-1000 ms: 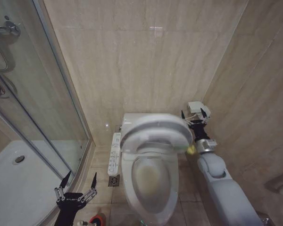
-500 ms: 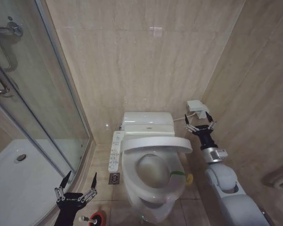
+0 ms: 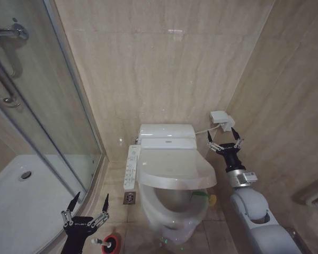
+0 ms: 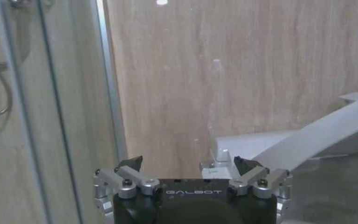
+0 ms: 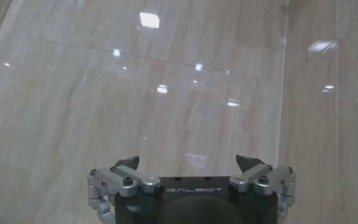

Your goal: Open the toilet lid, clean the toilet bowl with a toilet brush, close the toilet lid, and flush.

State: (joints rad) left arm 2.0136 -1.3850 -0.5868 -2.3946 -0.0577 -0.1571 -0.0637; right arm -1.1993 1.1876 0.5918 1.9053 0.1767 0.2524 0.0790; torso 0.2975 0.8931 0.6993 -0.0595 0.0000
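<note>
The glossy white toilet lid point(image 3: 175, 165) lies lowered over the toilet bowl point(image 3: 172, 214), with a dark gap still showing under its front edge. In the left wrist view the toilet lid point(image 4: 328, 135) shows as a slanting white slab. My right gripper point(image 3: 224, 139) stands open and empty beside the toilet's right side, fingers up near the wall, apart from the lid. It faces bare wall tile in the right wrist view point(image 5: 188, 163). My left gripper point(image 3: 88, 204) hangs open and empty at the lower left point(image 4: 188, 163). The toilet brush point(image 3: 109, 243) sits in its red holder on the floor beside it.
A glass shower door point(image 3: 47, 111) and white shower tray point(image 3: 16, 201) fill the left. A control panel point(image 3: 130, 166) runs along the toilet's left side, with a floor drain point(image 3: 129, 198) below it. A white wall box point(image 3: 221, 119) hangs above my right gripper. Tiled walls close in behind and to the right.
The lid has swung down from half raised to nearly flat over the bowl. My right gripper has drifted slightly right and lower, away from the lid. The left gripper has stayed put.
</note>
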